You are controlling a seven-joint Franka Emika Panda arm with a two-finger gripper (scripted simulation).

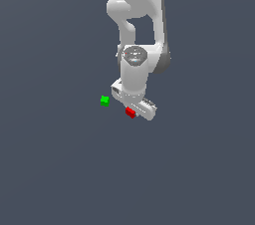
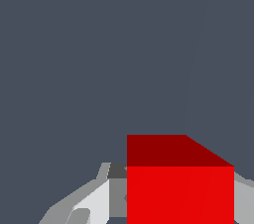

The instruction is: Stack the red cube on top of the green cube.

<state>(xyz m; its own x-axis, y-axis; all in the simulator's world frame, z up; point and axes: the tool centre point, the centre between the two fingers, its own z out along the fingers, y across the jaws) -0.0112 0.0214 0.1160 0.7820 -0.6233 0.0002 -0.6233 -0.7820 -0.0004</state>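
The red cube (image 1: pixel 130 112) sits between my white gripper's fingers (image 1: pixel 132 109), directly under the hand. In the wrist view the red cube (image 2: pixel 180 188) fills the space between the two fingers, with the grey pads (image 2: pixel 117 193) against its sides, so the gripper (image 2: pixel 178 203) is shut on it. The green cube (image 1: pixel 104 100) rests on the dark floor a short way toward the exterior view's left of the gripper, apart from the red cube. It does not appear in the wrist view.
The white arm (image 1: pixel 139 30) rises above the gripper toward the top of the exterior view. A plain dark grey floor (image 1: pixel 60 169) surrounds both cubes.
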